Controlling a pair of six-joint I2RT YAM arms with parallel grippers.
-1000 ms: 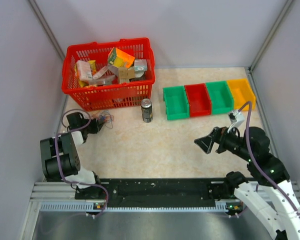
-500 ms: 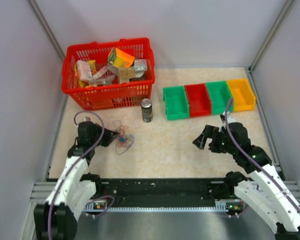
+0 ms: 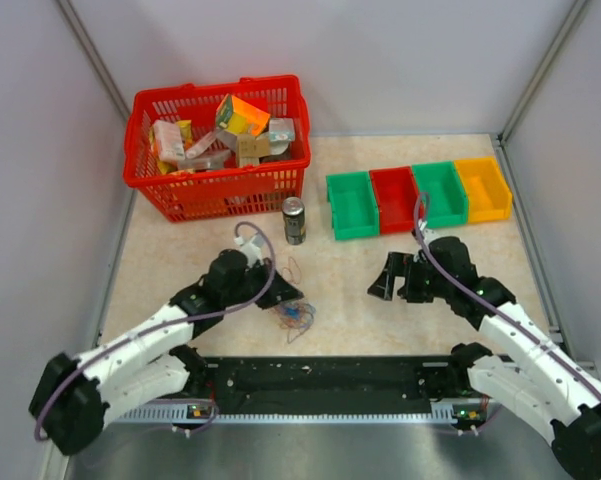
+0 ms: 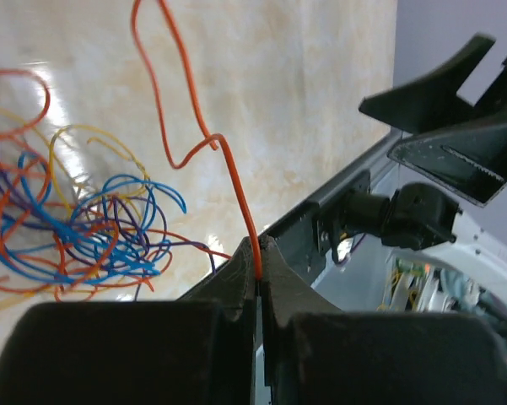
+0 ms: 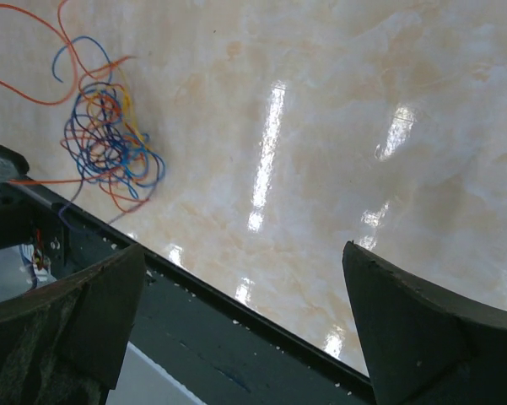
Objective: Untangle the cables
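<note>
The cables [image 3: 293, 316] lie in a loose tangle of orange, blue, purple and yellow wires on the beige table near the front rail; they also show in the left wrist view [image 4: 76, 228] and the right wrist view [image 5: 110, 143]. My left gripper [image 3: 286, 293] is shut on an orange cable [image 4: 228, 169] that rises from its fingertips and curls away above the tangle. My right gripper [image 3: 382, 283] is open and empty, to the right of the tangle, above bare table [image 5: 320, 152].
A red basket [image 3: 150, 160] full of boxes stands at the back left. A dark can [image 3: 294, 220] stands in front of it. Green, red, green and yellow bins [image 3: 417, 196] line the back right. The black front rail [image 3: 320, 375] runs just below the tangle.
My left arm has swung from the far left toward the centre front, dragging the cable tangle with it. My right gripper has moved left toward the middle.
</note>
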